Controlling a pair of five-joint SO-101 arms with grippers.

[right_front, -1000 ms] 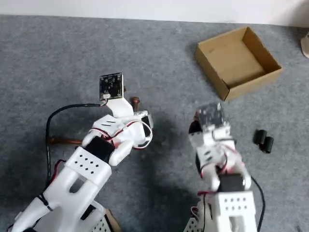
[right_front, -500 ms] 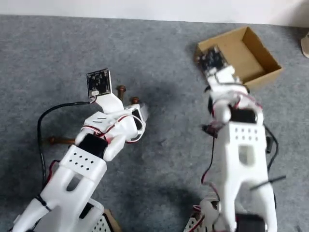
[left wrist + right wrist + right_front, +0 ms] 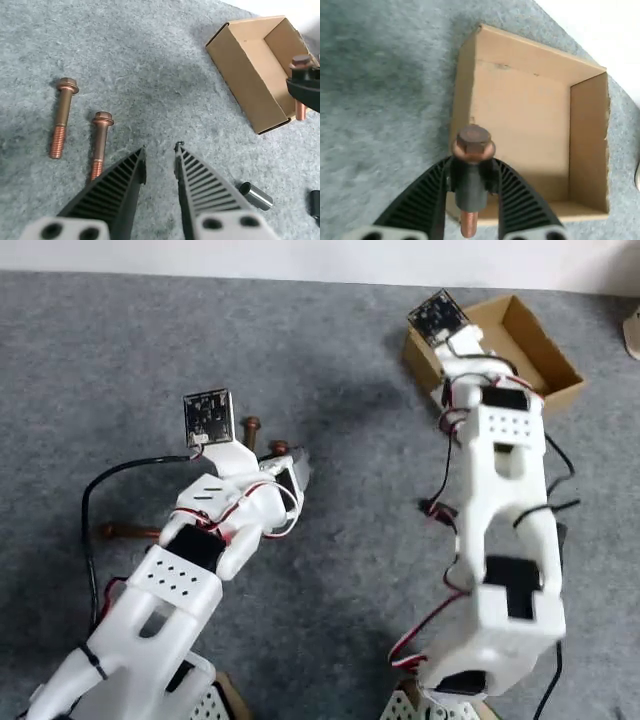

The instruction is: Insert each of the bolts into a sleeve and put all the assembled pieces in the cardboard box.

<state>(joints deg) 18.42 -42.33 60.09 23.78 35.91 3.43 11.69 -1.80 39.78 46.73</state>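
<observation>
My right gripper [image 3: 470, 187] is shut on an assembled piece, a copper bolt [image 3: 473, 142] standing upright in a black sleeve [image 3: 470, 192]. It hangs over the near rim of the open cardboard box [image 3: 535, 50], and the high view shows that arm stretched out to the box [image 3: 545, 345]. My left gripper [image 3: 160, 150] is open, low over the grey carpet with nothing between its fingers. Two loose copper bolts [image 3: 63, 117] [image 3: 100, 142] lie just beyond and beside it. A loose sleeve [image 3: 255, 196] lies on the carpet on the other side.
A third bolt [image 3: 125, 532] lies on the carpet beside the left arm. Another dark piece [image 3: 315, 205] sits at the edge of the left wrist view. A beige object [image 3: 632, 330] stands at the table's far right edge.
The right arm has swung from the table's front out to the cardboard box, carrying the bolt and sleeve. The left arm shifted slightly to the left near the two bolts.
</observation>
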